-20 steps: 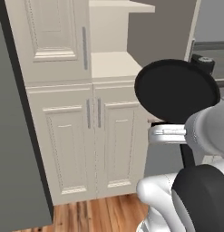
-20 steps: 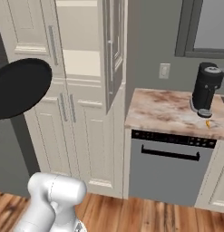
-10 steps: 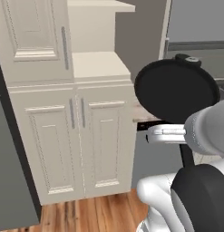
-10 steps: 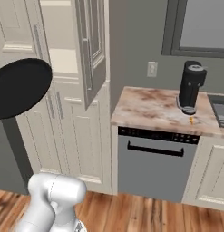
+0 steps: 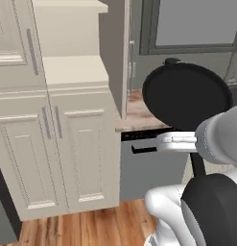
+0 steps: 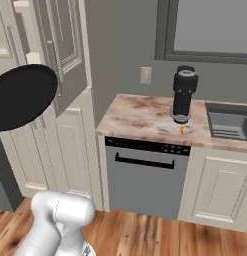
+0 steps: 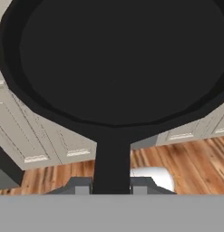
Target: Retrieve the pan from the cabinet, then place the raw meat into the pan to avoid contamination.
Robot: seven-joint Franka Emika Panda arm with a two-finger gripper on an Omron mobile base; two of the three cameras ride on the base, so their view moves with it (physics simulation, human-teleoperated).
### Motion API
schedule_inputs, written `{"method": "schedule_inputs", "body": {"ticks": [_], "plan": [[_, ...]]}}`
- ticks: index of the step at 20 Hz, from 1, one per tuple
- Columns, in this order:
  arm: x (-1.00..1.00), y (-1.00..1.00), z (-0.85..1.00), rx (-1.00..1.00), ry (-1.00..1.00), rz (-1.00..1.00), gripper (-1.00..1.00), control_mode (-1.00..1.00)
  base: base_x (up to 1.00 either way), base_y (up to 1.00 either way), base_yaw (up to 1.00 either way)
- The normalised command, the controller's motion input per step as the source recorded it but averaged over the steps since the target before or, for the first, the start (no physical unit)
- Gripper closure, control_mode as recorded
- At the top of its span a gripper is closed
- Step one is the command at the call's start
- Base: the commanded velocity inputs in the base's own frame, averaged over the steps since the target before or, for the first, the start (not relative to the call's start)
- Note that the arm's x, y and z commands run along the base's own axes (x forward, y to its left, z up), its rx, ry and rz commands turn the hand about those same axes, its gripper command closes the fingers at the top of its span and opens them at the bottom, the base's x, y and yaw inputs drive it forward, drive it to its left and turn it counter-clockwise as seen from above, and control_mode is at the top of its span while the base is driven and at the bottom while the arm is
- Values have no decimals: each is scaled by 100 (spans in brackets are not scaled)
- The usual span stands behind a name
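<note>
The hand (image 7: 111, 185) grips the long handle of the flat round black frying pan (image 5: 186, 96), at centre right, beside the tall cream cabinet (image 5: 53, 144).

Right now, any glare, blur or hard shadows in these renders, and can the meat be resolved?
Left base view: flat, even light, no glare; the pan is a featureless black disc. Right base view: sharp, with soft shading under the counter edge; the raw meat is a tiny orange speck, shape unreadable. Hand view: the pan looms large, handle between the gripper fingers, faint shading marking its rim.
</note>
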Motion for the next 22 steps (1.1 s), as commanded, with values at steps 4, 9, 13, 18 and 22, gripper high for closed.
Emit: {"method": "schedule_inputs", "body": {"ticks": [4,9,13,18,22], "plan": [[0,0,0,0,0,0,100,100,0,-68,0],[0,0,0,0,0,0,100,100,0,-67,0],[0,0,0,0,0,0,100,100,1,-64,0],[0,0,0,0,0,0,100,100,6,-63,1],[0,0,0,0,0,0,100,100,12,-50,5]]}}
